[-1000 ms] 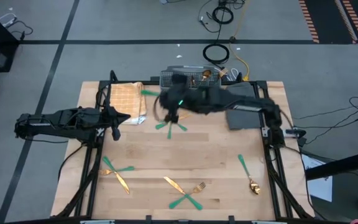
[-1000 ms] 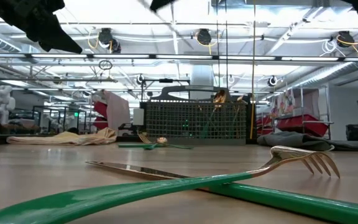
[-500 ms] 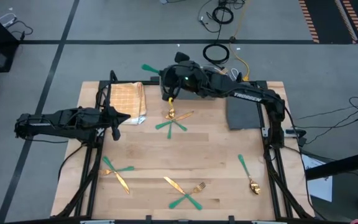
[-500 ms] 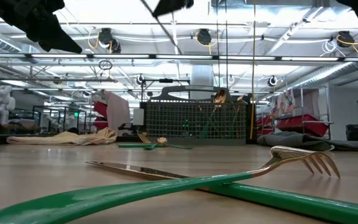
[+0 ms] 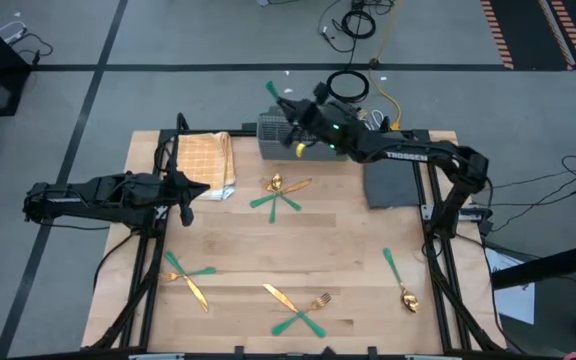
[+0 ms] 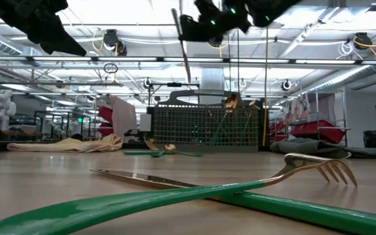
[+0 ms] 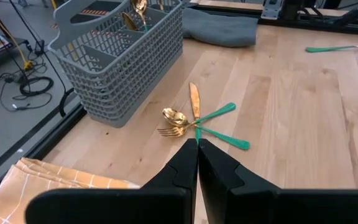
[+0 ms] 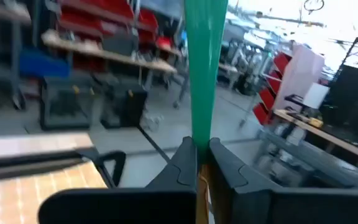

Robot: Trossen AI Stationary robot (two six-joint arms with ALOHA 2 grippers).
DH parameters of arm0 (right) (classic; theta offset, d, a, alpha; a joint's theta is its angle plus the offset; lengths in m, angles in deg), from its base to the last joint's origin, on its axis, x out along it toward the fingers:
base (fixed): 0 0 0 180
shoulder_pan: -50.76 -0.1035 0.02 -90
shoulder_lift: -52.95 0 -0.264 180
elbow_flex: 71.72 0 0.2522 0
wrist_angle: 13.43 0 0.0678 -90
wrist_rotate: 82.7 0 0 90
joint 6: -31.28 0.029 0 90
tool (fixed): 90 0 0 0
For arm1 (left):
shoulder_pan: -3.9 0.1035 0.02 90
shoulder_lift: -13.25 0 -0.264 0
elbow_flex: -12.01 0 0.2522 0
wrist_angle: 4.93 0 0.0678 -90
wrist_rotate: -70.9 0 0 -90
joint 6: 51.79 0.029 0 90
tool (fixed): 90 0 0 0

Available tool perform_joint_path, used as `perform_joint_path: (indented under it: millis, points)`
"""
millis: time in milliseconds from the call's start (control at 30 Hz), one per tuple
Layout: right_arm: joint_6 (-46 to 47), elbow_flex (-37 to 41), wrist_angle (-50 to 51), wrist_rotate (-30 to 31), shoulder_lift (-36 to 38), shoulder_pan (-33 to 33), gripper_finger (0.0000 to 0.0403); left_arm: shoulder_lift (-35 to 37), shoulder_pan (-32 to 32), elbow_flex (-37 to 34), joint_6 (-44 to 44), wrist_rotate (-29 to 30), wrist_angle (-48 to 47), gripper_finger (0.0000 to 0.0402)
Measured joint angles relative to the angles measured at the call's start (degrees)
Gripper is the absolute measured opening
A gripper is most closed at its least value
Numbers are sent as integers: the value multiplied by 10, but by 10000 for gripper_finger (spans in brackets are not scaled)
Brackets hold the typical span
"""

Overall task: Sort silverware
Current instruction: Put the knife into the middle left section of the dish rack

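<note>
My right gripper hangs above the grey slotted basket at the table's far edge, shut on one piece of silverware with a teal handle and a gold end. More silverware lies on the table: three crossed pieces near the basket, a pair at the near left, a group at the near edge, and a spoon at the right. Gold heads stick up out of the basket. My left gripper waits shut at the left, beside the tan checked cloth. My right gripper pinches the piece between its two fingers where the teal handle runs into the gold part. The handle sticks out past the fingers, up and toward the far left. The gold end hangs below, lifted clear above the basket, tilted.
A grey folded cloth lies at the far right of the table, by the right arm's base. The tan cloth sits at the far left corner. Bare wood shows in the table's middle. Cables lie on the floor beyond the far edge.
My right gripper has carried the piece from over the three crossed pieces toward the far edge, then right, until it hangs over the basket. The piece has turned about, its teal handle swinging from the left toward the far side. The left arm has kept still.
</note>
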Motion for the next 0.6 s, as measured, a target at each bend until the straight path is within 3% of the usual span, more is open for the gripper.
perform_joint_path:
  millis: [133,267,600]
  points:
    - [41,111,-164,-21,16,18,0,0,0,0,0,0,0,21]
    - [67,172,-232,-24,3,30,0,0,0,0,0,0,0,21]
    - [150,196,-324,-50,-101,66,0,0,0,0,0,1,0,21]
